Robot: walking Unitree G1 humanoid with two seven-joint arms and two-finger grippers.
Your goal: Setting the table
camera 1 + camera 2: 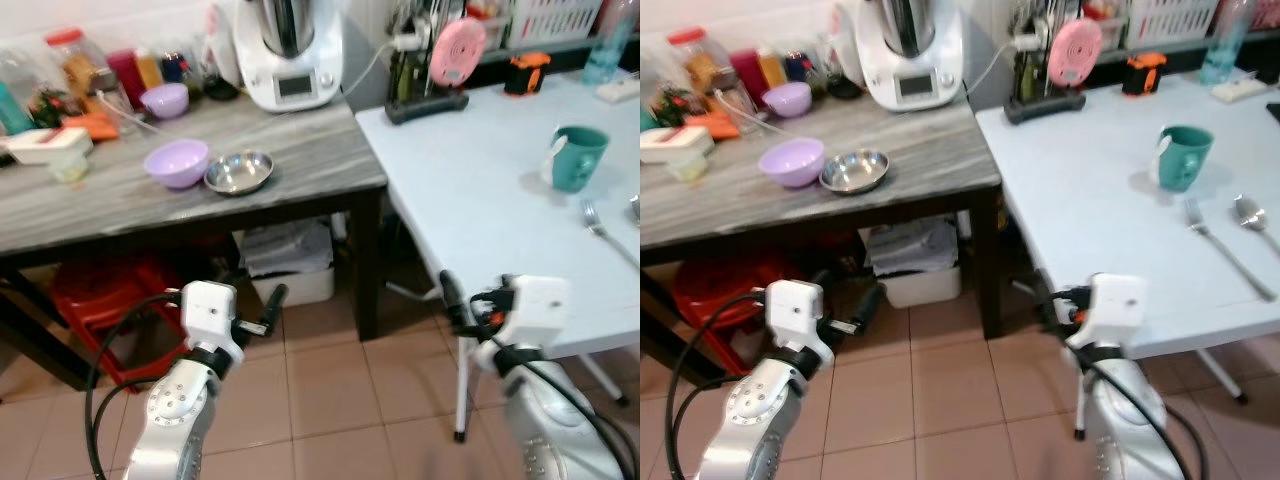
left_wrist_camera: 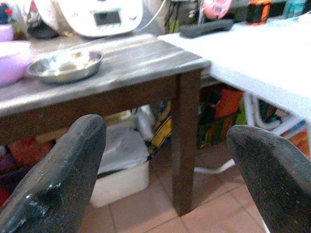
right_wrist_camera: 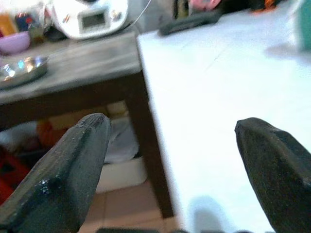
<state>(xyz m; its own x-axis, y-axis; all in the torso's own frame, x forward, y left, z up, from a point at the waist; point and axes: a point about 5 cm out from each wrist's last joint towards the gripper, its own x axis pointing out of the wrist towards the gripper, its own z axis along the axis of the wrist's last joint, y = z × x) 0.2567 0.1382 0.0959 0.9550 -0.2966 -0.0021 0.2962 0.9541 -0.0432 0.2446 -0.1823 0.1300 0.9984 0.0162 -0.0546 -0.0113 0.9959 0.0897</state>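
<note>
A white table (image 1: pixel 1090 210) stands to my right with a teal mug (image 1: pixel 1183 155), a fork (image 1: pixel 1220 245) and a spoon (image 1: pixel 1252 215) on it. To the left, a grey wooden table (image 1: pixel 100 205) carries a steel bowl (image 1: pixel 240 172), a purple bowl (image 1: pixel 176 162) and a smaller purple bowl (image 1: pixel 165 100) further back. My left gripper (image 2: pixel 165 131) is open and empty in front of the wooden table, a little above the height of its top. My right gripper (image 3: pixel 172 124) is open and empty too, level with the near edge of the white table.
A white kitchen appliance (image 1: pixel 290 50), jars and a lidded container (image 1: pixel 45 145) crowd the back of the wooden table. Under it are a red stool (image 1: pixel 110 300) and a white box (image 1: pixel 295 280). A black stand with a pink disc (image 1: pixel 455 55) sits at the white table's far edge.
</note>
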